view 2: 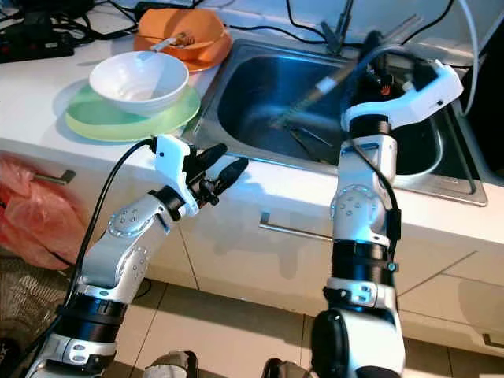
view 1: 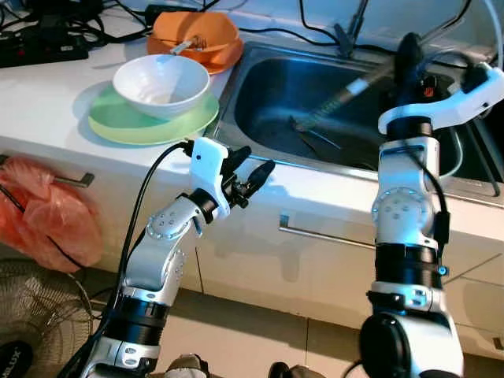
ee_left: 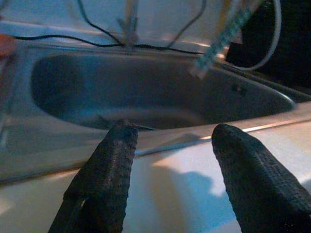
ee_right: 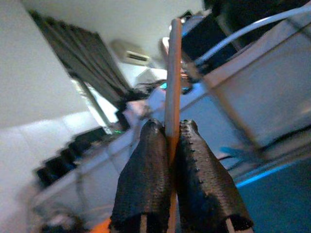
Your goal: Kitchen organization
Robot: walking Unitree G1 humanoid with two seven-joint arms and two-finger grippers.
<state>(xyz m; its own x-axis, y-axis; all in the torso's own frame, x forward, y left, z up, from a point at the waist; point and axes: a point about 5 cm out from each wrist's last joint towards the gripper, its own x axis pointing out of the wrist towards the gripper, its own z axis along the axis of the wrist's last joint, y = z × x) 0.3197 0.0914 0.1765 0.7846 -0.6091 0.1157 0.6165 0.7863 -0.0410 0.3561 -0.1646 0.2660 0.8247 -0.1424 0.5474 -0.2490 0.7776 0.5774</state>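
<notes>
We are pinching a long utensil in our right end effector, its length slanting down into the sink; our left end effector is hovering spread by the worktop edge.

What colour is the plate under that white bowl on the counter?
Pale green. The plate sits beneath the white bowl, clearest in the left eye view.

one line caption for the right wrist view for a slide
Right gripper shut on a thin stick-like utensil handle, held over the sink.

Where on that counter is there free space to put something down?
The counter is bare to the left of the green plate, and along the strip between sink and cabinet. The back corner is crowded: white bowl, orange bowl, cables.
</notes>
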